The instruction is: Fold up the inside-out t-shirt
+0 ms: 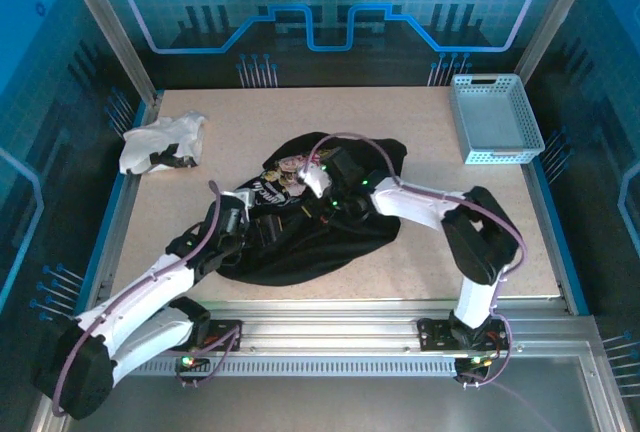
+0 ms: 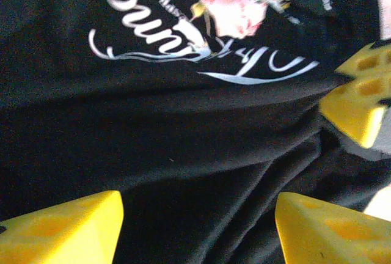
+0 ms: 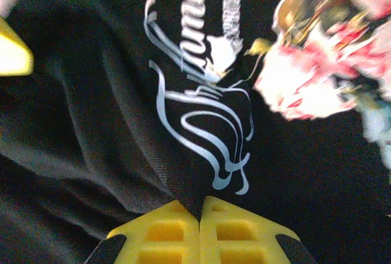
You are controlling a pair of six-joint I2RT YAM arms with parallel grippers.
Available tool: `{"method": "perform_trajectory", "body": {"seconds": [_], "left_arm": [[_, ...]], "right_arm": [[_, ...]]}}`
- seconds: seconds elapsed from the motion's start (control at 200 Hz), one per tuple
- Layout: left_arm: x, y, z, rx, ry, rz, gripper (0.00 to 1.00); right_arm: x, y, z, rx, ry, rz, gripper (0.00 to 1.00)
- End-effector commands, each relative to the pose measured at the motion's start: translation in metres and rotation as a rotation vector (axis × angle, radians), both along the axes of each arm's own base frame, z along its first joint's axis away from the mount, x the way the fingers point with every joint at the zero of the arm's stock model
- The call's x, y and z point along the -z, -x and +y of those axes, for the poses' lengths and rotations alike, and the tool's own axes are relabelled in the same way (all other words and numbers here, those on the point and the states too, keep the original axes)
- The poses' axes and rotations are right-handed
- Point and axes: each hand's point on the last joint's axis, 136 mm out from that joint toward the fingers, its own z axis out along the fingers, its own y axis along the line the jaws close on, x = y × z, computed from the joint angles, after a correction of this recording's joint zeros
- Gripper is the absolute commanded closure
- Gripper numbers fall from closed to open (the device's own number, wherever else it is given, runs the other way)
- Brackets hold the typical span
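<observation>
The inside-out t-shirt (image 1: 300,252) lies crumpled in the middle of the table, black, with silver script and a pink-and-white printed picture (image 1: 290,167) showing on its upper part. My right gripper (image 3: 199,206) is shut, pinching a raised fold of the black cloth (image 3: 91,123) just below the script. My left gripper (image 2: 198,201) hovers close over wrinkled black fabric (image 2: 183,123), open with its yellow fingers (image 2: 67,227) wide apart and nothing between them. In the top view both grippers meet over the shirt's centre, left gripper (image 1: 262,220) beside right gripper (image 1: 305,194).
A crumpled white garment (image 1: 160,142) lies at the table's far left. A light blue perforated basket (image 1: 495,117) stands at the far right corner. Bare tabletop (image 1: 430,252) surrounds the shirt. Metal frame posts and the table's raised rims border the work area.
</observation>
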Motion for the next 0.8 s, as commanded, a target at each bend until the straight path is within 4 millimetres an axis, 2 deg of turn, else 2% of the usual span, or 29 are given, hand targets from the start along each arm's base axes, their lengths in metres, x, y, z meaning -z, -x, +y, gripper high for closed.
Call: {"method": "perform_trajectory", "body": {"seconds": [0.0,0.165,0.28,0.38,0.45,0.5,0.57,0.64,0.715,0.745,0.795], "left_arm": [[-0.019,-0.012,-0.02,0.096,0.017,-0.129,0.33],[-0.016,-0.024,-0.033,0.155,-0.055,-0.156,0.32],[-0.018,-0.026,-0.052,0.234,-0.088,-0.171,0.31],[-0.01,-0.03,-0.056,0.237,-0.129,-0.155,0.32],[-0.003,-0.036,-0.059,0.235,-0.14,-0.137,0.35],[0.001,-0.04,-0.062,0.238,-0.144,-0.125,0.42],[0.006,-0.047,-0.068,0.241,-0.148,-0.107,0.61],[0.005,-0.049,-0.069,0.241,-0.161,-0.084,0.77],[-0.005,-0.043,-0.069,0.262,-0.149,-0.08,0.97],[-0.011,-0.038,-0.071,0.281,-0.13,-0.085,1.0],[-0.024,-0.027,-0.077,0.331,-0.076,-0.102,1.0]], "right_arm": [[-0.048,0.003,0.001,-0.012,-0.161,0.092,1.0],[-0.063,0.0,-0.005,-0.005,-0.224,0.179,1.0],[-0.069,-0.006,-0.008,0.021,-0.267,0.232,1.0],[-0.072,-0.009,-0.008,0.028,-0.281,0.259,1.0],[-0.073,-0.01,-0.008,0.036,-0.294,0.279,1.0],[-0.076,-0.012,-0.007,0.04,-0.309,0.29,1.0],[-0.078,-0.017,-0.01,0.063,-0.318,0.306,1.0],[-0.075,-0.029,-0.022,0.127,-0.29,0.306,1.0],[-0.07,-0.044,-0.04,0.214,-0.209,0.25,1.0],[-0.07,-0.048,-0.047,0.24,-0.177,0.218,1.0],[-0.076,-0.05,-0.053,0.251,-0.157,0.178,1.0]]}}
